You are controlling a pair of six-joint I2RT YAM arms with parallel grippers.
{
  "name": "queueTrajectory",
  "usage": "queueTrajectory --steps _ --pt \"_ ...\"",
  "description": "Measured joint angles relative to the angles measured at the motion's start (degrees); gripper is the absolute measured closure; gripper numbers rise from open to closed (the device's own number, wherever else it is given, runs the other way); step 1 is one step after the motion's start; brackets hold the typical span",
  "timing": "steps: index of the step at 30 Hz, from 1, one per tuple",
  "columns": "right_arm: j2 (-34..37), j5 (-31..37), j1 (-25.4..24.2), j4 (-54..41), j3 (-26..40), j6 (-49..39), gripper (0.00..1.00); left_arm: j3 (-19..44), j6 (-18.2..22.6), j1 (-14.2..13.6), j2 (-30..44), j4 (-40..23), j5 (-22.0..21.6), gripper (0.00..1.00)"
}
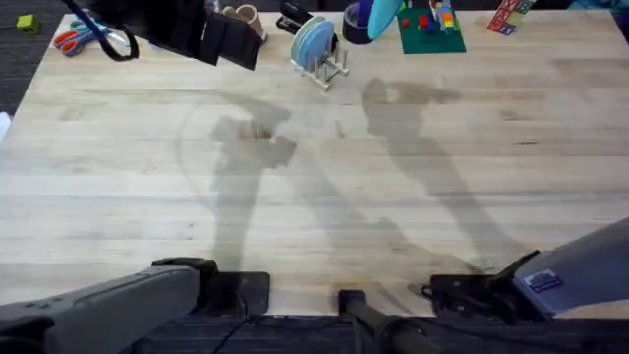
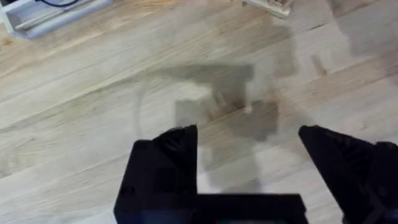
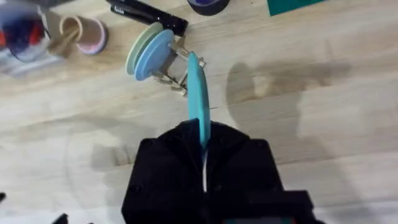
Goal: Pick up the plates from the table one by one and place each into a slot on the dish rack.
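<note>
In the right wrist view my right gripper (image 3: 204,134) is shut on a teal plate (image 3: 196,93), held on edge above the table (image 3: 323,124). Just beyond it is the dish rack (image 3: 176,73), a small set of pale wooden dowels. A light blue plate (image 3: 153,55) stands upright in the rack with a paler greenish plate (image 3: 138,47) behind it. The overhead view shows the dish rack (image 1: 331,69) at the far middle of the table with the light blue plate (image 1: 313,41) in it. My left gripper (image 2: 247,134) hangs open over bare wood, holding nothing.
Behind the rack lie a black stapler-like tool (image 3: 146,14), a dark tape roll (image 3: 208,3) and a tan ring (image 3: 87,34). A green baseplate with bricks (image 1: 430,28) sits at the far right, scissors (image 1: 84,34) at the far left. A white basket (image 2: 43,18) is near the left gripper.
</note>
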Motion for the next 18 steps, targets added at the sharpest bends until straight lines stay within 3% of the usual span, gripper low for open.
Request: queueTrajectory --steps 12,18 --pt "0.0 -3.9 0.0 0.0 0.2 19.2 0.97 0.0 0.0 0.0 0.0 0.1 0.0 0.006" --pt "0.0 -4.8 0.0 0.0 0.2 23.2 0.97 0.0 0.0 0.0 0.0 0.1 0.0 0.007"
